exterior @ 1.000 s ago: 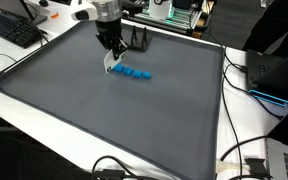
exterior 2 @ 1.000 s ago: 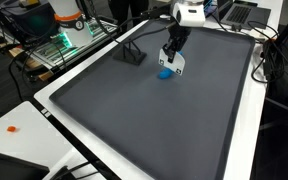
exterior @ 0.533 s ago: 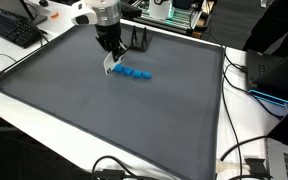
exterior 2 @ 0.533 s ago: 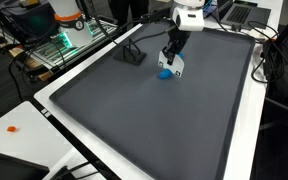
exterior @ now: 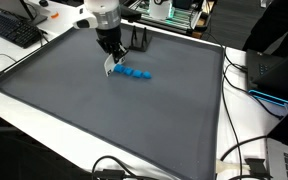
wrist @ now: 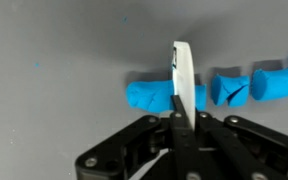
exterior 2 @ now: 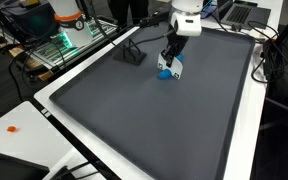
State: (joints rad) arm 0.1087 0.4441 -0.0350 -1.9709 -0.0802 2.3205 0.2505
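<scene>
Gripping a thin white plastic blade (wrist: 182,68) in the fully closed pincer (wrist: 178,118), edge-down on a blue soft dough strip (wrist: 147,95) atop the dark grey bench mat (exterior: 94,120). Seemingly mostly done: several cut chunks (wrist: 272,82) to one side, one uncut stub left.

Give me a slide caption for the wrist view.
Shut pincer holds a thin white blade at a row of blue lumps on a grey mat.

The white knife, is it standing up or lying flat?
Standing up: the shut hand grips the knife on edge across the blue dough.
</scene>
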